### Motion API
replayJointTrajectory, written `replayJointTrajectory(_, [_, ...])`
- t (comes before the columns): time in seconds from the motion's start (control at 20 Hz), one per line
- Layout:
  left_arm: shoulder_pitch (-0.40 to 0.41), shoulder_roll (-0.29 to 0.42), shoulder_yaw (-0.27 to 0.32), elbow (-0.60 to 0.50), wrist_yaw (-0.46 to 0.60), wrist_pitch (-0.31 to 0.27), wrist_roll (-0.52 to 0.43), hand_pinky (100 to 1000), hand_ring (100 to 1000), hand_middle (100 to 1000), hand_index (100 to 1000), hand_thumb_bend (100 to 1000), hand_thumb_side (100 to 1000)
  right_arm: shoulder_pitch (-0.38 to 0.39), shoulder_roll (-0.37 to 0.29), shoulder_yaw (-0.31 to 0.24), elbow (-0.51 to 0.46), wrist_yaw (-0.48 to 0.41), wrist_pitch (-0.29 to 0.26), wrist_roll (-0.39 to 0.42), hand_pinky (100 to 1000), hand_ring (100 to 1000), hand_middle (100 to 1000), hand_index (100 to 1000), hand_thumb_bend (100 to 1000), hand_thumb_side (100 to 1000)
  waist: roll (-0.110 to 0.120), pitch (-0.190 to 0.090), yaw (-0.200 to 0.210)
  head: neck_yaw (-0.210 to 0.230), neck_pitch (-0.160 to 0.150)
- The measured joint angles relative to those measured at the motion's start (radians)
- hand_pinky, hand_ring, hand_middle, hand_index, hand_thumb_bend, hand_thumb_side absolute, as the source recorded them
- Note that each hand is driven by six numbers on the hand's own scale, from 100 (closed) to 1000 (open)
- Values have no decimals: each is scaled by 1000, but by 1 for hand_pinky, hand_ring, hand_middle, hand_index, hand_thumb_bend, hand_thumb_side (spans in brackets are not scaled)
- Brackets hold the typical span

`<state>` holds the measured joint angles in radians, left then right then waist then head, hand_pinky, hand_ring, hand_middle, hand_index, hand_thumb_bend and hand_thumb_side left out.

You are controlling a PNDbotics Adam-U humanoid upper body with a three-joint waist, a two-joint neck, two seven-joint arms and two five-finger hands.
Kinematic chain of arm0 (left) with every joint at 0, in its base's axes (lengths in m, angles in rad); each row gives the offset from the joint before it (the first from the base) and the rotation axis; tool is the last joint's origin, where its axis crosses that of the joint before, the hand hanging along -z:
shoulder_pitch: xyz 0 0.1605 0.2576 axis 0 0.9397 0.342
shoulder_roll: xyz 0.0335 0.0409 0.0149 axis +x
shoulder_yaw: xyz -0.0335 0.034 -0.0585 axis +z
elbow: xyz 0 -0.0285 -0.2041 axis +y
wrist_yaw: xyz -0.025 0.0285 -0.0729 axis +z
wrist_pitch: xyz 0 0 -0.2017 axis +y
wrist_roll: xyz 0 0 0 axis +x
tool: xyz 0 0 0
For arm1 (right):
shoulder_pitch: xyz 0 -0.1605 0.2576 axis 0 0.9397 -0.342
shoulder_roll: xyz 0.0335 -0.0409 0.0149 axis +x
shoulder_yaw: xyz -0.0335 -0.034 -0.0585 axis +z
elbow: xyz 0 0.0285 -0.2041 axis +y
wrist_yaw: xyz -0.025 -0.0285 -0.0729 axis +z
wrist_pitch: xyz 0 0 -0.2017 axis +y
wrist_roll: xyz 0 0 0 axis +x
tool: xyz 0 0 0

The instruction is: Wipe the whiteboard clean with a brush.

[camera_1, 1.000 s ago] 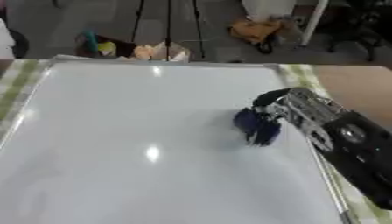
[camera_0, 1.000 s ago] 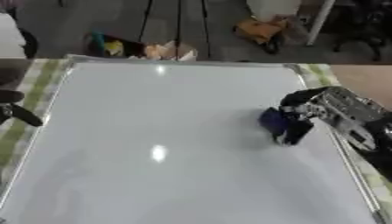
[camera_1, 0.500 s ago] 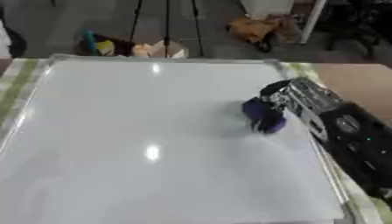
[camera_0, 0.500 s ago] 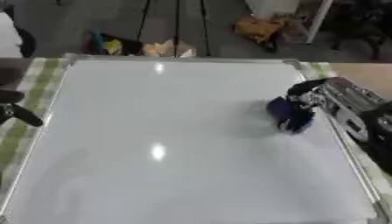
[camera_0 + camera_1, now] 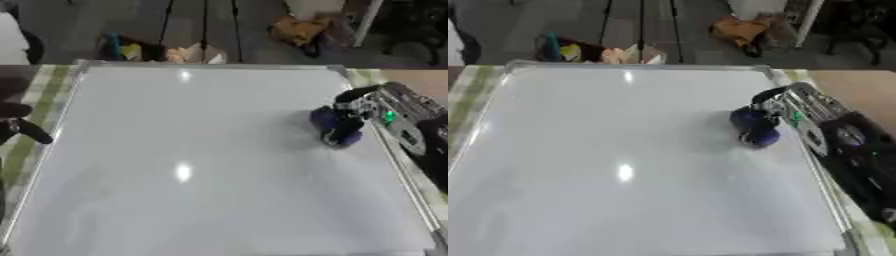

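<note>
- Right hand, fingers curled round the small blue brush, pressing it on the large white metal-framed whiteboard.
- Step: wiping near the right edge; next, sweep leftward.

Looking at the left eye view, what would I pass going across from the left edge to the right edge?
Left hand at the left edge → striped cloth → whiteboard → blue brush → right hand holding it.
</note>
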<state>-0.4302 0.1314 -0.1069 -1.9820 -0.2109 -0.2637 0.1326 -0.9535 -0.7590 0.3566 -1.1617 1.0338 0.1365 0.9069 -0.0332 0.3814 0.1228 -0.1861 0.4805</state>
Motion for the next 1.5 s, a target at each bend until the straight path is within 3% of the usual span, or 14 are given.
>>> replayJointTrajectory(0.3, [0, 0, 0, 0, 0, 0, 0, 417, 831, 722, 630, 100, 920, -4, 5, 24, -14, -57, -30, 0, 664, 647, 322, 260, 100, 598, -2, 0, 2, 0, 0])
replayJointTrajectory(0.75, [-1, 0, 0, 0, 0, 2, -2, 418, 832, 724, 630, 100, 921, 66, -44, 78, -144, -105, -57, -4, 666, 652, 327, 266, 100, 596, -10, 0, 8, 0, 0])
replayJointTrajectory(1.5, [-1, 0, 0, 0, 0, 1, -6, 418, 832, 726, 630, 100, 920, 143, -102, 90, -232, -174, -44, -6, 664, 653, 329, 271, 100, 607, -7, -6, 7, -2, 0])
